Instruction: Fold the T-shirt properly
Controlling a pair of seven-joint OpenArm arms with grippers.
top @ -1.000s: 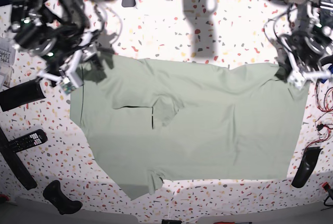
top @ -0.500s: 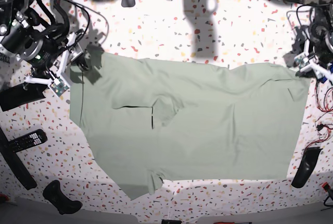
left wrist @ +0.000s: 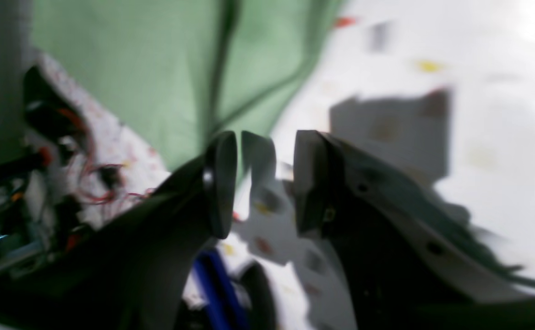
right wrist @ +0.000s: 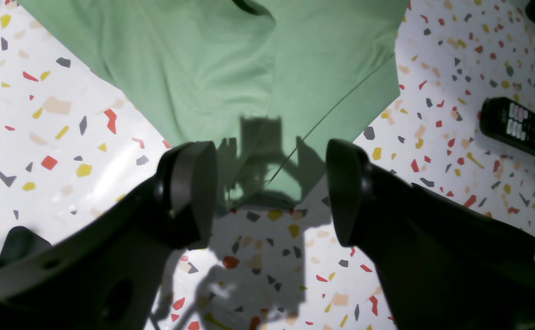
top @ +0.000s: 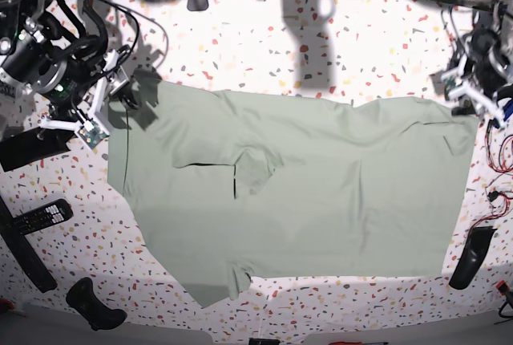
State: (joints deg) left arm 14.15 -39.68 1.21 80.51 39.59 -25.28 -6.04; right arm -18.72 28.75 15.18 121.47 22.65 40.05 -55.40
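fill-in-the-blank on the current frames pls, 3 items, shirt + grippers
1. The T-shirt lies spread on a ____-patterned table.
2. The right gripper has its jaws ____, holding nothing.
3. The black remote lies ____ the shirt, not on it.

Missing words: terrazzo; open; beside

I can't read any text, label or number anywhere; the remote control's (right wrist: 521, 130) button markings are too small.
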